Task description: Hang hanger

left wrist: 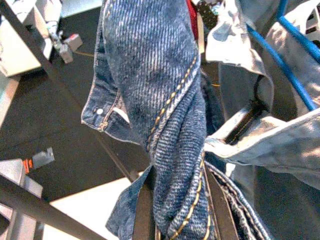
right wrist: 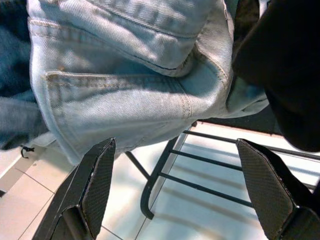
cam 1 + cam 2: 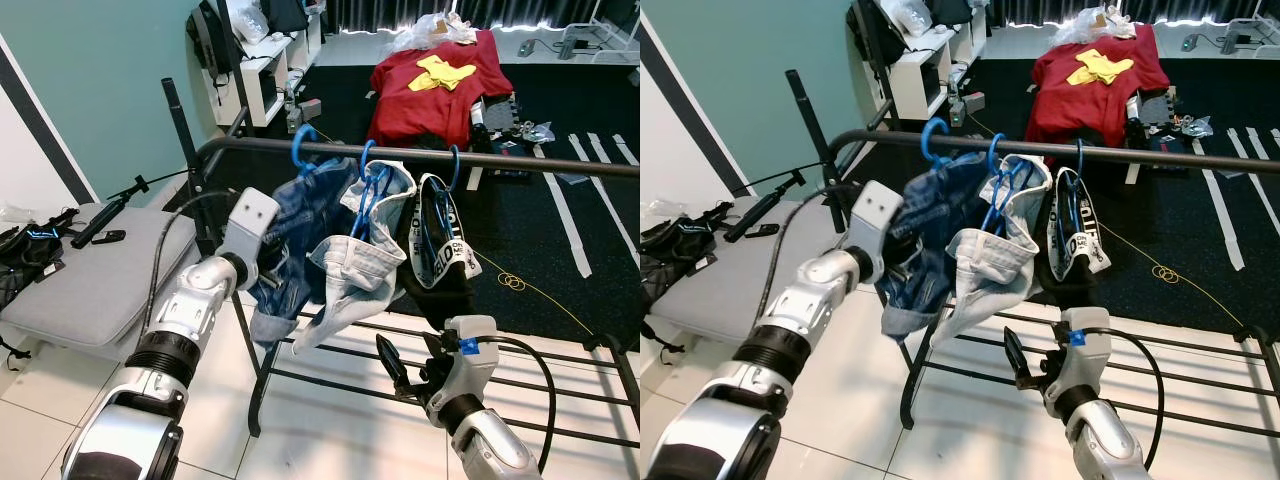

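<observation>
Fingers [image 1: 200,200] around twisted ribbed denim [image 1: 170,115]

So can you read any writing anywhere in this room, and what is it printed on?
"ON ME": black letters on the white band of the black garment hanging rightmost on the rack rail; more lettering runs along its band, but it is folded and too small to read.
The yellow shape on the red cloth is a crumpled cloth, not legible text.
Nothing else readable.

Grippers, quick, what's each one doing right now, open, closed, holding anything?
Left gripper: shut on the dark jeans hanging from the rail.
Right gripper: open, holding nothing, below the light jeans.
</observation>
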`<state>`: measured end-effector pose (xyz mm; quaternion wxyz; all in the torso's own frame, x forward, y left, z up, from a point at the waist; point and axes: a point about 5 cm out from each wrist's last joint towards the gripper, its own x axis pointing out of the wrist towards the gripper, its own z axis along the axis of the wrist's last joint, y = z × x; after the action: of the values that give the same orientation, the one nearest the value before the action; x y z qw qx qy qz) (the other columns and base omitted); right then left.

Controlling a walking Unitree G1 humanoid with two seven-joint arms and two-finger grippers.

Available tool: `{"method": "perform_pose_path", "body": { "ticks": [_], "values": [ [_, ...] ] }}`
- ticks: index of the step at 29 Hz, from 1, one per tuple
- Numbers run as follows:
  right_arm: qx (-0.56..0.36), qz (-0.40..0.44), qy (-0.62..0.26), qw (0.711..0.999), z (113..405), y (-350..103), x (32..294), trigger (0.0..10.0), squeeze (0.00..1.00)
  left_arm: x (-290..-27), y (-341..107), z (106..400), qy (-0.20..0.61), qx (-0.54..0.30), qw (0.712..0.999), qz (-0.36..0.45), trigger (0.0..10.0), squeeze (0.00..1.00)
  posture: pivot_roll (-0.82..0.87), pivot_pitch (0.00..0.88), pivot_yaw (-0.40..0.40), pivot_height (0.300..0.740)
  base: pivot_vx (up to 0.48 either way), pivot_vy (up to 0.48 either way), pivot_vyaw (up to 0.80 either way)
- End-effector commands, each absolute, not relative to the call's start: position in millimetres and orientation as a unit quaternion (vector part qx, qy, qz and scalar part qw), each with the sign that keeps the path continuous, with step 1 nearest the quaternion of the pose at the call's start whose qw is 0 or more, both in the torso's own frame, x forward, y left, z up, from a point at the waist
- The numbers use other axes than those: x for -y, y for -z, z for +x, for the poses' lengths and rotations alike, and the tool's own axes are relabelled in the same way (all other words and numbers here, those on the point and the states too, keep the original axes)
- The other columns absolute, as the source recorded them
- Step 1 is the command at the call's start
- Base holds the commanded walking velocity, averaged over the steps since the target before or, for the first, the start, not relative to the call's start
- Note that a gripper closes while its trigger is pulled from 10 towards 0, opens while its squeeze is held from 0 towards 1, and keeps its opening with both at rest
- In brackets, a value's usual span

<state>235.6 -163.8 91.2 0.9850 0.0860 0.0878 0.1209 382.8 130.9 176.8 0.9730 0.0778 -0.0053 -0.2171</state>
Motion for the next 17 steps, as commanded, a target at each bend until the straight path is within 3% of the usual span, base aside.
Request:
{"method": "perform_pose_path", "body": {
  "ticks": [1,9,14,15,17],
  "values": [
    [-0.099,0.084,-0.12,0.984,235.1,-87.4,163.7,10.0,0.0,-147.9,-206.4,381.9,0.203,0.082,0.974,0.052,0.0,0.0,-0.1,0.074,0.098,0.74,0.0,0.0,0.0],
    [-0.1,0.082,-0.12,0.984,235.8,-87.2,165.7,10.0,0.0,-161.4,-222.2,367.0,0.258,0.139,0.956,-0.009,0.0,0.0,-0.1,0.075,0.094,0.74,0.0,0.0,0.0],
    [-0.101,0.08,-0.12,0.984,236.2,-87.3,167.6,10.0,0.0,-166.8,-218.7,351.6,0.31,0.134,0.941,0.001,0.0,0.0,-0.1,0.078,0.088,0.74,0.0,0.0,0.0],
    [-0.102,0.08,-0.12,0.984,236.3,-87.3,168.3,10.0,0.0,-167.4,-215.9,345.6,0.322,0.133,0.937,-0.011,1.8,0.0,-0.09,0.077,0.085,0.74,0.0,0.0,0.0],
    [-0.103,0.079,-0.121,0.984,236.5,-87.3,169.3,10.0,0.0,-167.7,-213.1,338.3,0.336,0.132,0.932,-0.025,1.8,0.0,-0.09,0.077,0.083,0.74,0.0,0.0,0.0]
  ]
}}
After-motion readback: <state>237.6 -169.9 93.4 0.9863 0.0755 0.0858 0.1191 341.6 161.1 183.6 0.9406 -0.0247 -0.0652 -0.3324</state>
